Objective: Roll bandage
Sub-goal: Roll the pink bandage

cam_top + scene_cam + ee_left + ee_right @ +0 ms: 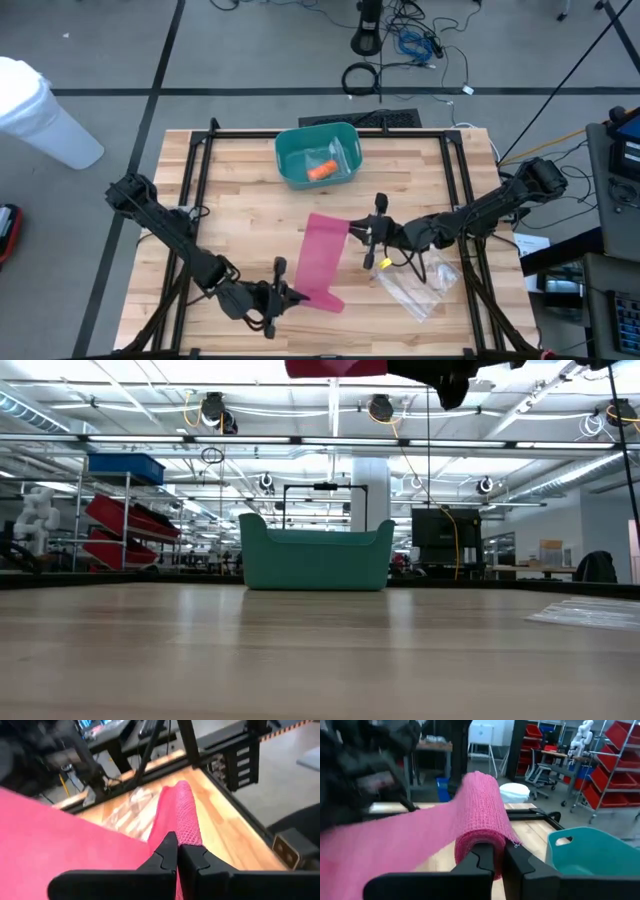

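A pink mesh bandage (322, 255) hangs over the table's middle, stretched between my two grippers. My right gripper (358, 232) is shut on its far end, which is rolled into a thick roll (479, 810). My left gripper (292, 295) is shut on the near end, where the cloth is bunched narrow (182, 815). In the low view only the bandage's underside (335, 366) and a dark gripper (440, 375) show at the top edge, well above the tabletop. My left gripper (177, 847) pinches the bunched near end of the bandage (187, 836) between its two fingers, coming nearly level from the table's left. The cloth is lifted clear of the table and spreads wide from the fingers toward the other gripper. My right gripper (498, 852) pinches the lower part of the rolled end (470, 845) between its two fingers, coming level from the table's right. The roll stands above the fingertips, clear of the table. The loose strip (395, 840) runs off from it toward my left gripper.
A teal bin (290, 150) with an orange thing (322, 171) in it stands at the table's far middle. A clear plastic bag (420, 285) lies near the right arm. A black frame (200, 160) runs around the table's edge.
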`<control>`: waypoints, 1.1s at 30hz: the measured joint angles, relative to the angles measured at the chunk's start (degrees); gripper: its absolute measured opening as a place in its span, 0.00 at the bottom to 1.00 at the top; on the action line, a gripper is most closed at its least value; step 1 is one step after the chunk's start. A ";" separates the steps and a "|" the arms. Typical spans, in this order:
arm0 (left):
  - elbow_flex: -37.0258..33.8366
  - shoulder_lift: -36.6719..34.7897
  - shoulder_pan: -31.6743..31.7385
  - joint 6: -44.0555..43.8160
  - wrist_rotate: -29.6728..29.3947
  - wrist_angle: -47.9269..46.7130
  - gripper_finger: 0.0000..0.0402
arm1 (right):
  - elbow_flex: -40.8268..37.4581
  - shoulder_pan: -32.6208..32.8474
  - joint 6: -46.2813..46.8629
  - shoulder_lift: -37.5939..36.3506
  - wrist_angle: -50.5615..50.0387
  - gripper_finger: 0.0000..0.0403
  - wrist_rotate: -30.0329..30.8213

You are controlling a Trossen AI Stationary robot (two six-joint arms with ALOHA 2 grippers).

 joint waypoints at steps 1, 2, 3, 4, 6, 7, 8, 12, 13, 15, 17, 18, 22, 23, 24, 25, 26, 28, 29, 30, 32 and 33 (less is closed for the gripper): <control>-0.54 0.04 0.07 -0.69 -0.04 -0.17 0.00 | -0.49 0.00 0.92 -0.01 1.12 0.00 -0.01; -1.24 0.07 0.12 -1.66 -0.07 -0.20 0.01 | -1.27 0.00 1.63 -0.04 2.30 0.00 0.11; -2.03 0.07 0.25 -2.41 -0.09 -0.16 0.02 | -2.27 0.00 2.07 -0.03 3.80 0.00 0.26; -2.85 0.11 0.42 -3.39 -0.09 0.16 0.03 | -3.28 0.00 2.54 0.00 5.29 0.00 0.30; -4.91 0.13 1.15 -5.61 -0.09 2.61 0.06 | -5.30 -0.08 2.89 0.00 9.60 0.00 0.35; -5.94 0.13 1.75 -7.09 -0.12 3.58 0.08 | -6.32 -0.15 3.25 0.00 11.77 0.00 0.37; -6.95 0.13 2.40 -8.68 -0.18 3.97 0.10 | -7.42 -0.21 3.89 -0.02 13.40 0.00 0.39; -10.16 0.18 5.58 -13.94 1.10 7.34 0.21 | -10.54 -0.37 5.54 -0.02 17.63 0.00 0.49; -10.18 0.18 6.29 -14.40 1.85 7.62 0.25 | -10.99 -0.46 6.28 -0.02 17.79 0.00 0.42; -10.18 0.18 7.61 -15.00 3.07 7.72 0.31 | -11.59 -0.68 7.27 0.00 17.45 0.00 0.12; -10.18 0.18 8.85 -15.05 3.55 7.83 0.37 | -11.85 -0.68 7.62 0.00 17.60 0.00 0.08; -10.18 0.18 9.32 -15.09 3.57 7.70 0.39 | -11.92 -0.68 7.61 0.00 17.58 0.00 0.07; -10.18 0.18 10.14 -16.39 0.97 5.86 0.46 | -11.93 -0.32 5.95 0.00 17.75 0.00 -1.17; -10.18 0.15 10.12 -16.85 -1.11 5.36 0.46 | -11.93 -0.04 5.14 0.00 17.88 0.00 -1.20; -10.18 0.15 10.10 -16.97 -3.36 5.19 0.47 | -11.93 0.28 4.18 0.00 18.14 0.00 -1.30; -10.19 0.15 10.08 -16.95 -5.69 5.01 0.47 | -11.93 0.60 3.14 -0.01 18.57 0.00 -1.34; -10.19 0.15 10.11 -16.93 -7.57 4.95 0.47 | -11.95 0.94 2.08 -0.08 19.10 0.00 -1.37; -10.18 0.15 10.16 -16.91 -10.24 4.51 0.47 | -11.95 1.74 -0.20 -0.66 19.97 0.00 -1.58; -10.18 0.15 10.42 -16.88 -10.70 4.22 0.47 | -11.95 2.11 -0.74 -1.17 19.97 0.00 -1.60; -10.18 0.15 10.73 -16.88 -10.64 4.14 0.47 | -11.95 2.37 -1.14 -1.69 20.03 0.00 -1.62; -10.18 0.15 11.47 -16.97 -8.82 4.29 0.47 | -11.95 2.75 -1.91 -2.86 19.52 0.00 -1.85; -10.20 0.15 11.86 -17.43 -7.44 4.62 0.47 | -11.95 2.83 -1.96 -3.68 18.53 0.00 -2.29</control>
